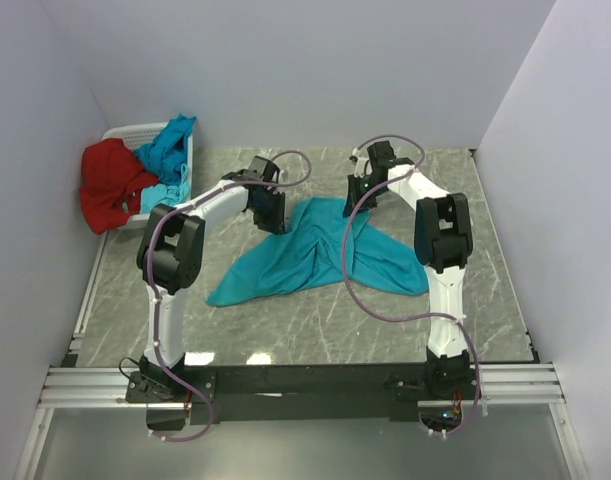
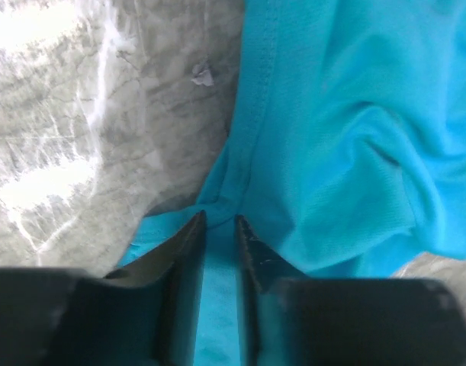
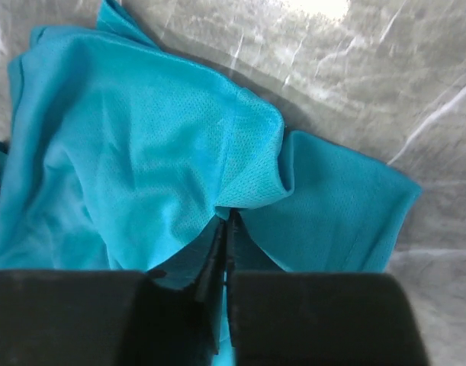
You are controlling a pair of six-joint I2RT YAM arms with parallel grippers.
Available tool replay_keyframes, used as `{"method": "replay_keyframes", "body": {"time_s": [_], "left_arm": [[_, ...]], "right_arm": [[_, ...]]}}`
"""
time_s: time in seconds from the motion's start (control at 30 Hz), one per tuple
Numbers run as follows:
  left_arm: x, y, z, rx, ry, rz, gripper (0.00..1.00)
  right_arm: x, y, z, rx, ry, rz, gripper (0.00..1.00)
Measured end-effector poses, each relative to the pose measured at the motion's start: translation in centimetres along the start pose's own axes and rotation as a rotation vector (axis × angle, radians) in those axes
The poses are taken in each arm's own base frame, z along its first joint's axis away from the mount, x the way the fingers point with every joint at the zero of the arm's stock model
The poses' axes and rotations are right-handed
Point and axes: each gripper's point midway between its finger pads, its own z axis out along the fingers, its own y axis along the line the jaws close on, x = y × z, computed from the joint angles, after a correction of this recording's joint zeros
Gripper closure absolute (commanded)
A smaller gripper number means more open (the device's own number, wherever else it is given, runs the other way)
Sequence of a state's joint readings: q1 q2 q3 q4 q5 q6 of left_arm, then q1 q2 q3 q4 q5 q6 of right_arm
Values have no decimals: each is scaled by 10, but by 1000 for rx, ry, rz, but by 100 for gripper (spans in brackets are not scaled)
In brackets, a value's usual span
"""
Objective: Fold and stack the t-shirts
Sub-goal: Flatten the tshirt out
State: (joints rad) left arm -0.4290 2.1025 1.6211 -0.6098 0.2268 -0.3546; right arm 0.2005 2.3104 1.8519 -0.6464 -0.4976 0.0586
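One turquoise t-shirt (image 1: 315, 255) lies crumpled and spread on the grey marble table (image 1: 285, 330). My left gripper (image 1: 270, 215) is down on its far left edge. In the left wrist view the jaws (image 2: 219, 219) stand narrowly open, one on each side of a gathered fold by the hem (image 2: 252, 114), with cloth in the gap. My right gripper (image 1: 363, 195) is at the shirt's far right edge. In the right wrist view it (image 3: 227, 217) is shut on a pinched fold of the turquoise cloth (image 3: 179, 152). A red t-shirt (image 1: 110, 185) and more turquoise t-shirts (image 1: 170, 150) hang out of the basket.
The white plastic basket (image 1: 130, 132) stands in the far left corner against the walls. Purple cables (image 1: 360, 290) loop from the right arm over the shirt. The black rail with the arm bases (image 1: 305, 380) runs along the near table edge.
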Motion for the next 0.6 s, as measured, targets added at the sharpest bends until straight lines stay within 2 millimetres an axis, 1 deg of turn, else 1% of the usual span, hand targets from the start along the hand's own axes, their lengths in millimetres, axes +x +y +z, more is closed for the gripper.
{"method": "replay_keyframes", "body": {"time_s": [0.1, 0.13, 0.2, 0.23, 0.27, 0.3, 0.33, 0.37, 0.4, 0.43, 0.47, 0.5, 0.53, 0.57, 0.6], "left_arm": [[2, 4, 2, -18, 6, 2, 100], [1, 6, 1, -29, 5, 6, 100], [-7, 8, -4, -57, -12, 17, 100], [-19, 7, -12, -72, -35, 20, 100], [-33, 4, -20, -77, -70, 23, 100], [-55, -2, -34, -77, -125, 29, 100], [-77, -9, -50, -73, -182, 34, 100], [-107, -18, -71, -56, -269, 40, 100], [-129, -25, -91, -40, -338, 41, 100], [-158, -35, -119, -14, -436, 43, 100], [-184, -43, -152, 14, -540, 40, 100], [-197, -47, -176, 31, -603, 39, 100], [-207, -52, -208, 54, -677, 38, 100], [-211, -55, -238, 70, -735, 33, 100], [-213, -56, -261, 83, -784, 30, 99]], "right_arm": [[-3, 2, -4, 4, 1, 0, 100], [-6, 2, -7, 9, -4, -6, 100], [-22, 7, -17, 19, -33, -30, 100], [-32, 10, -26, 27, -52, -47, 100], [-47, 15, -37, 35, -86, -74, 100], [-65, 22, -53, 43, -130, -106, 100], [-84, 31, -72, 56, -182, -140, 100], [-105, 41, -95, 65, -250, -183, 100], [-123, 51, -118, 78, -322, -224, 100], [-136, 65, -150, 94, -401, -270, 100], [-142, 79, -182, 107, -460, -305, 100], [-146, 97, -222, 119, -536, -351, 100], [-148, 118, -267, 126, -623, -406, 100], [-147, 137, -303, 127, -694, -450, 100], [-141, 160, -349, 125, -787, -516, 100]]}}
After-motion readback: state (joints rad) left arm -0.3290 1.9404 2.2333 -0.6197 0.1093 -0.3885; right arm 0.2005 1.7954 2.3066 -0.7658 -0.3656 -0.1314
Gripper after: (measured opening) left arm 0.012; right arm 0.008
